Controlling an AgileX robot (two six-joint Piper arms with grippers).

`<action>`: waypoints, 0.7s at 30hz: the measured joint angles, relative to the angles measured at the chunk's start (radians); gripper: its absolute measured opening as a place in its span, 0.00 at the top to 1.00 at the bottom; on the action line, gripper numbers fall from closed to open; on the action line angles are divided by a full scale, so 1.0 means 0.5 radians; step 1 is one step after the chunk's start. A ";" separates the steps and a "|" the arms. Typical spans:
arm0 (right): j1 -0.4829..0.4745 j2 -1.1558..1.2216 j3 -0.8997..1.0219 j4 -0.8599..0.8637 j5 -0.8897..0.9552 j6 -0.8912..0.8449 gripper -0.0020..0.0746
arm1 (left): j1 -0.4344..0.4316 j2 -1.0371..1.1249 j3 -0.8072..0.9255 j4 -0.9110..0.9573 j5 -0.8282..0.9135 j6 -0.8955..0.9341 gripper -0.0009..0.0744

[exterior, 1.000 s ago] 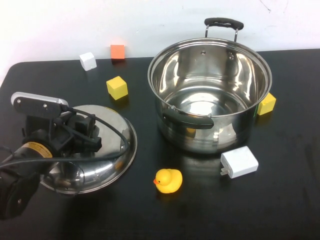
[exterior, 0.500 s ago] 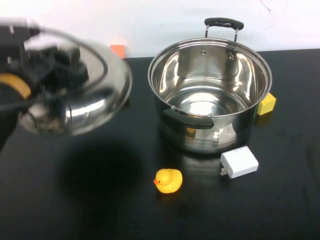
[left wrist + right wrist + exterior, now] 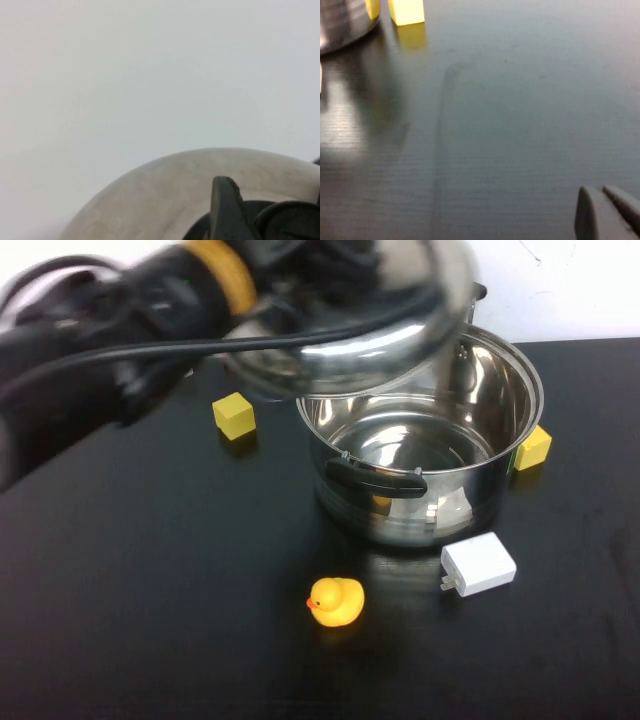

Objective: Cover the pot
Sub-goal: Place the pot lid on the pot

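Left claw (image 3: 330, 280) pinching lid (image 3: 350, 330); pot (image 3: 420, 430) just below. Right claw (image 3: 607, 212) pressed together above black counter (image 3: 520, 115).

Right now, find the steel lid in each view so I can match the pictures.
High view: the lid is at top centre, held in the air by the left gripper, overlapping the far-left rim of the pot.
Left wrist view: its dome fills the lower part.
Right wrist view: not in it; the right gripper is over bare table.
Shared landmark: the yellow block beside the pot.
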 joint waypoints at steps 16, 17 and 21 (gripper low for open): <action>0.000 0.000 0.000 0.000 0.000 0.000 0.98 | -0.221 0.591 -0.366 0.061 0.203 -0.039 0.58; 0.000 0.000 0.000 0.000 0.000 0.000 0.98 | -0.221 0.596 -0.373 0.061 0.199 -0.054 0.58; 0.000 0.000 0.000 0.000 0.000 0.000 0.98 | -0.221 0.599 -0.371 0.066 0.183 -0.088 0.57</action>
